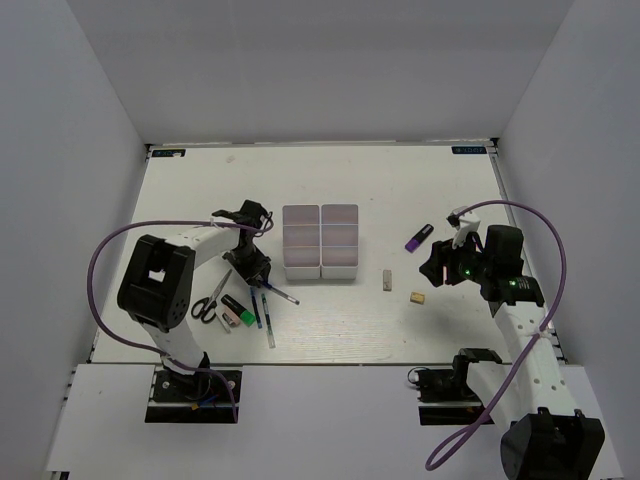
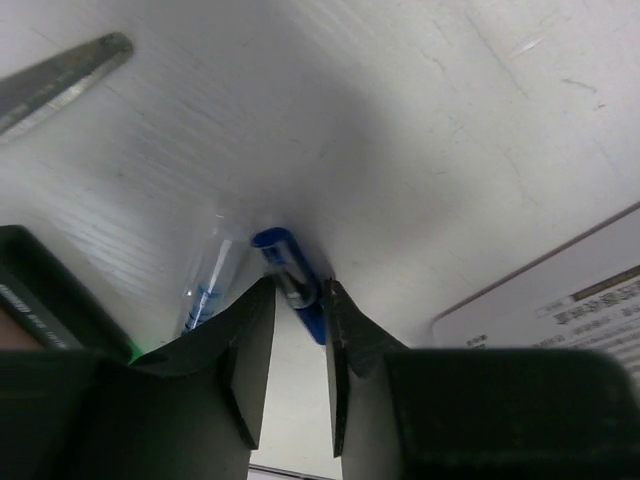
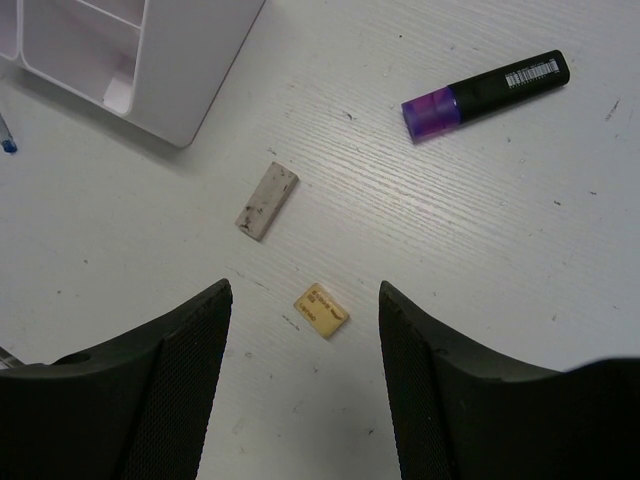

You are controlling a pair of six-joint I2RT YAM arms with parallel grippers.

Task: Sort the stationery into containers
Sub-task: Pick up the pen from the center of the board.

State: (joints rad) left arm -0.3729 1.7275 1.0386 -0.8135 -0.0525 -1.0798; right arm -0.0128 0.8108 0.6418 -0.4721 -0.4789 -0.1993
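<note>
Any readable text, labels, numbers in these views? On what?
None legible.
purple-black marker: barcode with digits, too small to read.
tan block: faint print, blurred.
white label, left wrist view: printed lines, blurred.
table-corner stickers: too small.

The top view looks down from above and behind on the whole desk [image 1: 420,180]. The left wrist view sits very near it, past its fingers [image 2: 245,350] and a blue pen [image 2: 290,275]. The right wrist view looks down from higher, sharing bins [image 3: 170,60] and purple marker [image 3: 485,92] with the top.
</note>
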